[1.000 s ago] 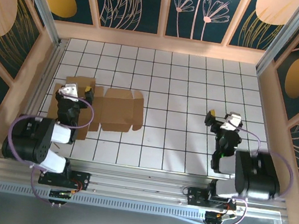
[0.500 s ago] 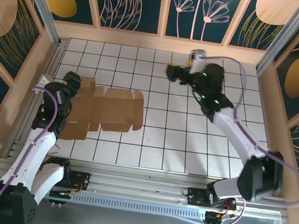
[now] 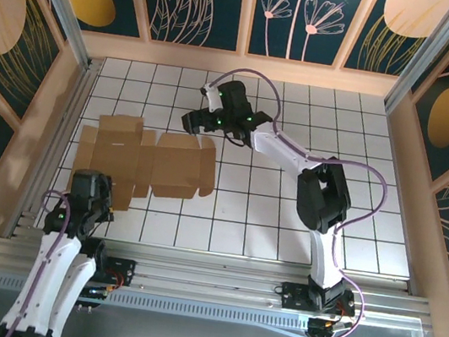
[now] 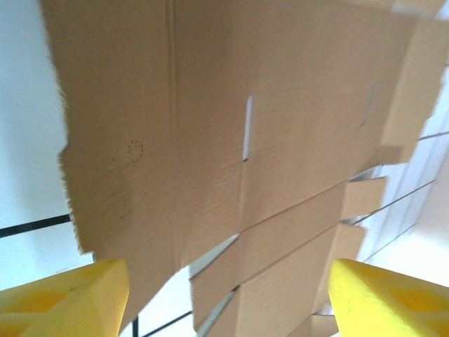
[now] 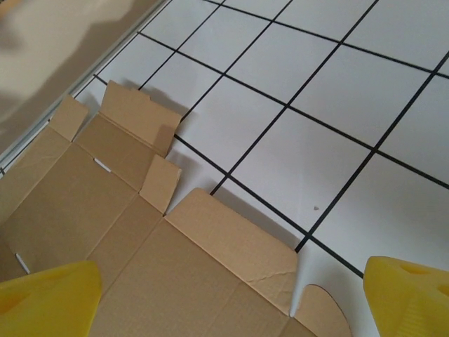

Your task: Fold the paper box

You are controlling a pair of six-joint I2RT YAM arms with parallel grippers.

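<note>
The paper box lies as a flat creased brown sheet with flaps and tabs on the left part of the white tiled table. My right gripper hangs open just past the sheet's far edge. In the right wrist view its yellow fingertips stand wide apart over the rounded flap of the paper box, and the right gripper holds nothing. My left gripper is at the sheet's near-left corner. In the left wrist view, the left gripper is open over the slotted panels of the paper box.
A metal rail and a wooden wall run close along the sheet's left side. The right arm stretches across the middle of the table. White tiles reach from the sheet to the right wall.
The right arm swung from the right side across the far tiles to the sheet's far edge. The left arm drew back from over the sheet's left panels to its near-left corner.
</note>
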